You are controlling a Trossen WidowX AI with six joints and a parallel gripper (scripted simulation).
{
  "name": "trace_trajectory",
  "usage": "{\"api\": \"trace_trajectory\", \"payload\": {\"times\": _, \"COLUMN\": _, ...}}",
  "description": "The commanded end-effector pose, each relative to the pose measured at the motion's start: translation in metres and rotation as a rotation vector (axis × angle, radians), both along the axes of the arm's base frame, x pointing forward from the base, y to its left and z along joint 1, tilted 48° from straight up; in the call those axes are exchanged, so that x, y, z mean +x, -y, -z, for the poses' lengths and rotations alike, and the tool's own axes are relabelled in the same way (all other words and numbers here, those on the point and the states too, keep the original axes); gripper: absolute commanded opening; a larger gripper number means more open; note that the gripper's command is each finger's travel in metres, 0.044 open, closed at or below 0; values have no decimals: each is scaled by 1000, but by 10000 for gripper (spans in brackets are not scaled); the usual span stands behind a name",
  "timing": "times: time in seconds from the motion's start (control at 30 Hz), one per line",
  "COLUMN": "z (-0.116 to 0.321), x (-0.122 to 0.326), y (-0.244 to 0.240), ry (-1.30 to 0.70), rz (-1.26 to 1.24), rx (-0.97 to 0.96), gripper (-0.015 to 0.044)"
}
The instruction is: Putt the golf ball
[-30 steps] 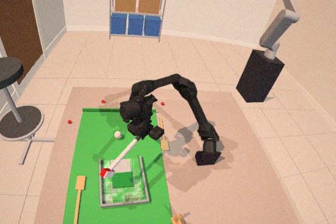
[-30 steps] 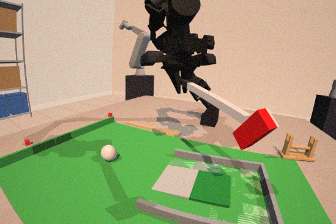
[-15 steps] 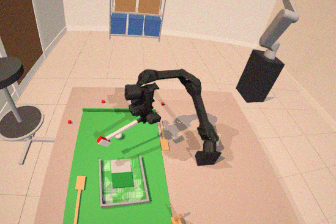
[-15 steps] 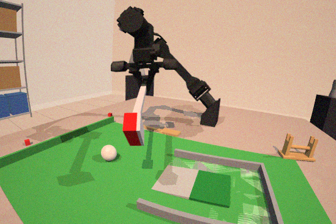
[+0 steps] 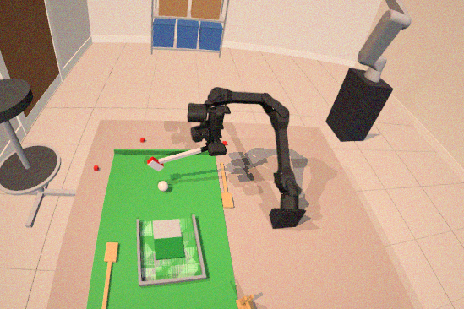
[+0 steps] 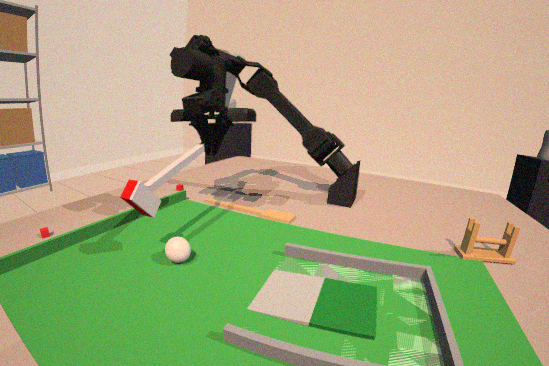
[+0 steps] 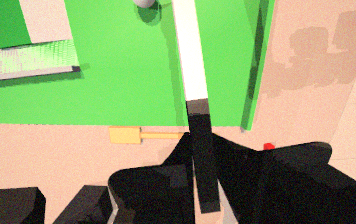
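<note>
The claw [image 5: 213, 148] is clamped on the dark grip end of the red putter [image 6: 174, 170], its fingers nearly together with only the narrow handle between them; in the wrist view the black grip [image 7: 202, 150] runs straight down between the two dark finger bodies, and the white shaft [image 7: 190, 50] runs away from them over the green. The putter hangs tilted, slanting down from the claw to its head [image 6: 141, 197], a grey block with a red back face that is held in the air above the far end of the green mat [image 5: 124, 203], just inside the low green wall [image 6: 77, 235] at that end. The golf ball [image 5: 163, 186] rests on the mat, near the putter head but apart from it, between the head and the ramp [image 5: 166, 229]. The grey ramp leads up to the darker raised green [image 5: 169, 248], which sits inside a grey three-sided border [image 5: 171, 279]. The arm [image 5: 281, 139] arches over from its base [image 5: 286, 218] on the tan surface [image 5: 323, 253] beside the mat. A wooden paddle [image 5: 226, 187] lies on that surface along the mat's edge, below the claw.
</note>
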State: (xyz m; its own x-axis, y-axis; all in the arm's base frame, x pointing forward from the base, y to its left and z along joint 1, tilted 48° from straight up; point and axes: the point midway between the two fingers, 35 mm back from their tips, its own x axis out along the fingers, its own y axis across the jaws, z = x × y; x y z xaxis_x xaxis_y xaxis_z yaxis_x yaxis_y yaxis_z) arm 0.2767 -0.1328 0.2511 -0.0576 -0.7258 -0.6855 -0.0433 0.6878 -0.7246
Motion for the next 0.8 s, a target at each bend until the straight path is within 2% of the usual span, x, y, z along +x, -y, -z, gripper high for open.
{"api": "trace_trajectory", "payload": {"times": 0.0, "z": -9, "x": -13, "y": 9, "ry": 38, "rz": 44, "rx": -19, "gripper": 0}}
{"api": "trace_trajectory", "payload": {"times": 0.77, "z": 20, "x": -17, "y": 42, "ry": 40, "rz": 44, "rx": -22, "gripper": 0}}
